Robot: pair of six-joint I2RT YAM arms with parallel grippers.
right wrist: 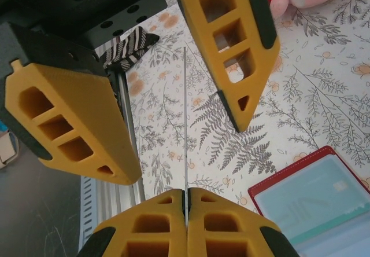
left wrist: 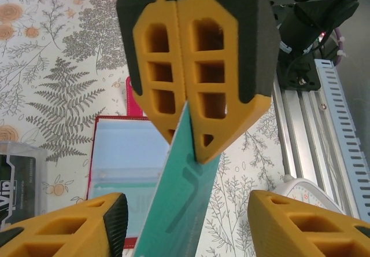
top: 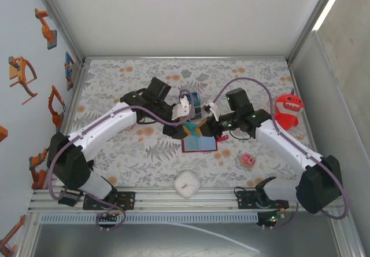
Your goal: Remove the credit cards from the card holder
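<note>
A thin teal plastic credit card (left wrist: 180, 210) is hanging pinched in the closed right fingers (left wrist: 202, 95) above the open dark-red leather card holder (left wrist: 122, 153), which is lying mid-worktop (left wrist: 46, 66) toward the near edge. The left fingers (right wrist: 75, 129) are standing wide around the card. If they close off-centre, the card could twist or drop.

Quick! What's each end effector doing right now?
Left end effector: open, either side of the credit card.
Right end effector: shut on the credit card.
</note>
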